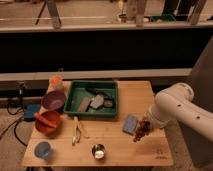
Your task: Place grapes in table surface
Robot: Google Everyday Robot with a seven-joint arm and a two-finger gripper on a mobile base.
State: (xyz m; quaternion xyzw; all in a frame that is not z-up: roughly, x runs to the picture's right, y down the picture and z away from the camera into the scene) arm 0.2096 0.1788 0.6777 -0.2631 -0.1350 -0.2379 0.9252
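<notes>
The counter (112, 140) carries everything; the gripper (149, 119), at its four o'clock corner, is clamped on the grapes (141, 130), which hang beside the sponge (130, 124), long axis tilted one-to-seven o'clock, tip down; lower until they rest on bare wood clear of the sponge, then release.

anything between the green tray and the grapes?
Yes. In the camera view the blue sponge lies on the table between the green tray and the grapes, which hang at the gripper.
</notes>
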